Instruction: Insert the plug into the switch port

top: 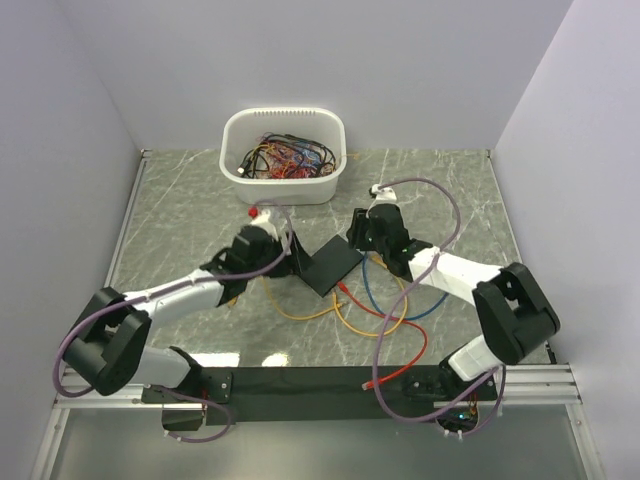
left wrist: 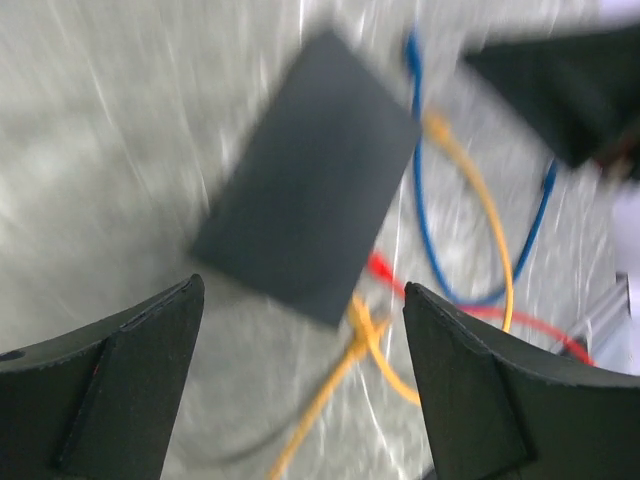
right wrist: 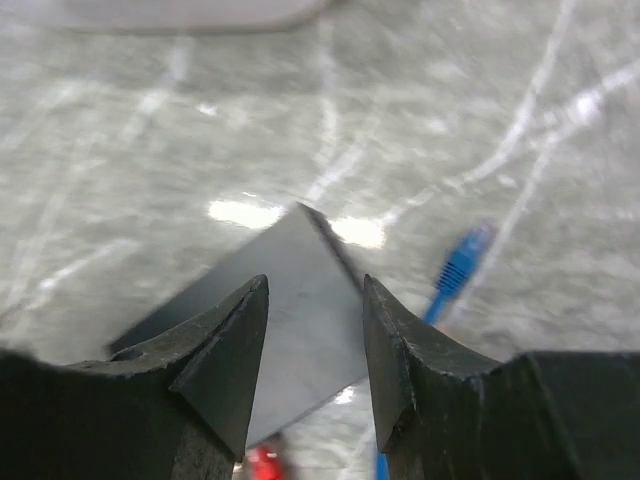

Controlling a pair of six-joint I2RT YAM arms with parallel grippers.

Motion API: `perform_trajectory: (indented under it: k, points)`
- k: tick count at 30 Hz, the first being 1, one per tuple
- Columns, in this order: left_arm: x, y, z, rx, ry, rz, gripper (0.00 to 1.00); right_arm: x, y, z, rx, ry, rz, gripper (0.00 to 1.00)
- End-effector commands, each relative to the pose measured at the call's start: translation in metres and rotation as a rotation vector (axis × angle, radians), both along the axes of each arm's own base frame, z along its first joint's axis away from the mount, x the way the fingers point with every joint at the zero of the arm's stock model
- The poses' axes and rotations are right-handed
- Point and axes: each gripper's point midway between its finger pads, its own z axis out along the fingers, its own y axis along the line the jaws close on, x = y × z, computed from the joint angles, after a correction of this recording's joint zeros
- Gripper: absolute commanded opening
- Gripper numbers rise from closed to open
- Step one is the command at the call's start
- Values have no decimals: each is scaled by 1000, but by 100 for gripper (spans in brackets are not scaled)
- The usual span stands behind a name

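The flat matte-black switch box (top: 333,266) lies mid-table; its ports cannot be made out. My left gripper (top: 294,260) is open and empty just left of the box. In the left wrist view the box (left wrist: 310,175) lies ahead of the open gripper (left wrist: 302,290), with a yellow cable (left wrist: 350,360) between the fingers. My right gripper (top: 358,232) is open and empty over the box's far right corner. In the right wrist view the gripper (right wrist: 315,282) frames the box (right wrist: 300,320). A blue plug (right wrist: 460,262) lies to its right and a red plug (right wrist: 262,465) below.
Blue (top: 425,312), yellow (top: 350,322) and red (top: 405,360) cables loop on the table in front of the box. A white tub (top: 283,185) full of tangled cables stands at the back. Walls close in the table on the left, right and rear.
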Motion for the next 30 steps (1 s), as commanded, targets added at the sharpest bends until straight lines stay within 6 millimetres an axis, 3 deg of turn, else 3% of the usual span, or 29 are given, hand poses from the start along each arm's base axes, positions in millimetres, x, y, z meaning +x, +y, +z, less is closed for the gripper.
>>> perform_trajectory:
  k: [1, 10, 12, 20, 26, 30]
  points:
    - [-23, -20, -11, -106, 66, 27, 87, 7, 2, -4, 28, 56, 2, 50]
    - [-26, -34, -23, -151, 108, 67, 86, 8, 22, -39, 33, 191, 65, 50]
    - [-26, -39, -26, -153, 114, 59, 87, 6, 18, -52, 14, 225, 50, 50]
    - [-14, -56, -34, -130, 131, 43, 85, 11, 6, -63, -39, 250, -11, 51]
    - [-10, -57, -38, -115, 131, 48, 85, 21, -3, -70, -75, 267, -69, 51]
    - [-7, -57, -36, -101, 122, 51, 85, 14, 1, -72, -41, 295, -40, 51]
